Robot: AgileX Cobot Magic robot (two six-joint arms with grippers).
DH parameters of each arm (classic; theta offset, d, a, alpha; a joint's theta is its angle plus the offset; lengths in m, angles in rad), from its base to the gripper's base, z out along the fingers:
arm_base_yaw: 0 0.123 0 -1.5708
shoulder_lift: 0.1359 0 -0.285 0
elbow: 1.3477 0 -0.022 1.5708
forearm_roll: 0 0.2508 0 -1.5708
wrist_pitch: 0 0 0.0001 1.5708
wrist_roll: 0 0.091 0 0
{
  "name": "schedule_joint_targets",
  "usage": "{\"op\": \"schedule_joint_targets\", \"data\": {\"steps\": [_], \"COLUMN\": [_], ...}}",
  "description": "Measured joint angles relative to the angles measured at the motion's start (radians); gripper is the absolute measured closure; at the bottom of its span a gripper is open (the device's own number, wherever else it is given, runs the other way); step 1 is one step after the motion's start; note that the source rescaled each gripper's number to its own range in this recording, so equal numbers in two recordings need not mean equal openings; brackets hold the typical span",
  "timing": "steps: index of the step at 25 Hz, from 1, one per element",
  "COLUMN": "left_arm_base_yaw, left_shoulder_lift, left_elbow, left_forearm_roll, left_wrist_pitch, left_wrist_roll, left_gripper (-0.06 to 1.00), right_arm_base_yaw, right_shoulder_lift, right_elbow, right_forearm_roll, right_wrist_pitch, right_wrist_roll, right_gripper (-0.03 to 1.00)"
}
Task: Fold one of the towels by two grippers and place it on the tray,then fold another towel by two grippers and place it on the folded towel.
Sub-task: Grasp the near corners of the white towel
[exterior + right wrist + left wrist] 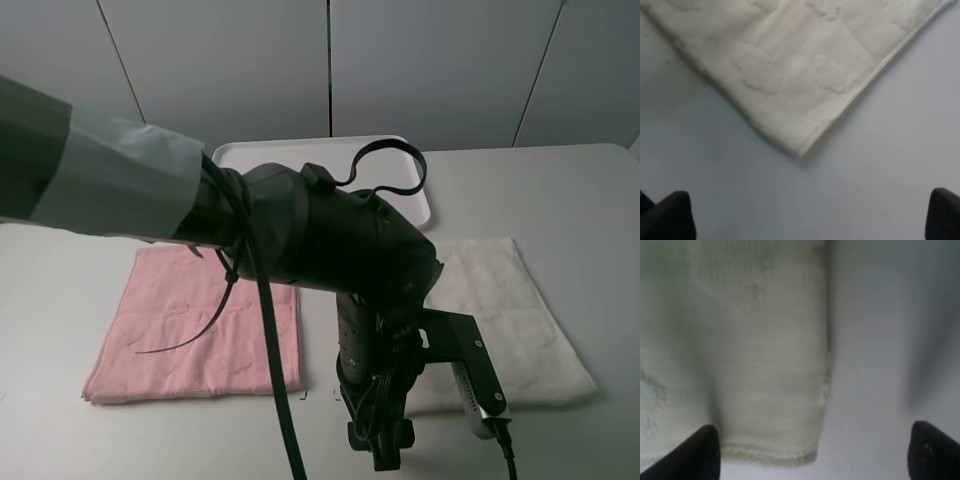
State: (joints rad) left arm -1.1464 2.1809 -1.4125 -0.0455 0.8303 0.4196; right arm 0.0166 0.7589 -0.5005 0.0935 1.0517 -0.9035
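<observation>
Since both tools hang over near corners of the cream towel (pixel 500 290) with nothing pinched yet, the step in hand looks like the first grasp for the fold. On the desk (pixel 560 190) that towel lies flat at the right, near the front corner of the tray (pixel 260 155) and apart from the pink towel (pixel 170 320) on the left. The left tool (pixel 815 450) has its jaws wide apart above one corner. The right tool (pixel 810 212) stands equally wide, its corner a little ahead of the jaws. Each should probably drop until one jaw slips under the hem and close on a single layer. Both should then lift together to keep the edge level. The towel is off-white terry, unfolded, with faint raised motifs and a narrow stitched hem.
</observation>
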Motion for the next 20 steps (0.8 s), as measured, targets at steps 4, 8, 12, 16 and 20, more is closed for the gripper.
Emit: {"op": "schedule_joint_targets", "data": {"steps": [4,8,12,16,20], "left_arm_base_yaw": [0.0,0.0,0.0,0.0,0.0], "left_shoulder_lift": [0.017,0.02,0.02,0.02,0.02], "left_elbow": [-0.009,-0.015,-0.015,-0.015,-0.015], "left_forearm_roll": [0.013,0.019,0.019,0.019,0.019], "left_wrist_pitch": [0.0,0.002,0.0,0.0,0.0], "left_wrist_roll": [-0.015,-0.023,-0.023,-0.025,-0.025], "left_gripper": [-0.02,-0.02,-0.02,-0.02,-0.02], "right_arm_base_yaw": [0.0,0.0,0.0,0.0,0.0], "right_shoulder_lift": [0.041,0.093,0.155,0.222,0.295], "right_elbow": [0.0,0.0,0.0,0.0,0.0], "right_forearm_roll": [0.0,-0.002,-0.002,-0.002,-0.002], "right_wrist_pitch": [-0.004,-0.017,-0.048,-0.066,-0.078], "right_wrist_roll": [-0.029,-0.086,-0.17,-0.305,-0.421], "right_gripper": [-0.03,-0.03,-0.03,-0.03,-0.03]}}
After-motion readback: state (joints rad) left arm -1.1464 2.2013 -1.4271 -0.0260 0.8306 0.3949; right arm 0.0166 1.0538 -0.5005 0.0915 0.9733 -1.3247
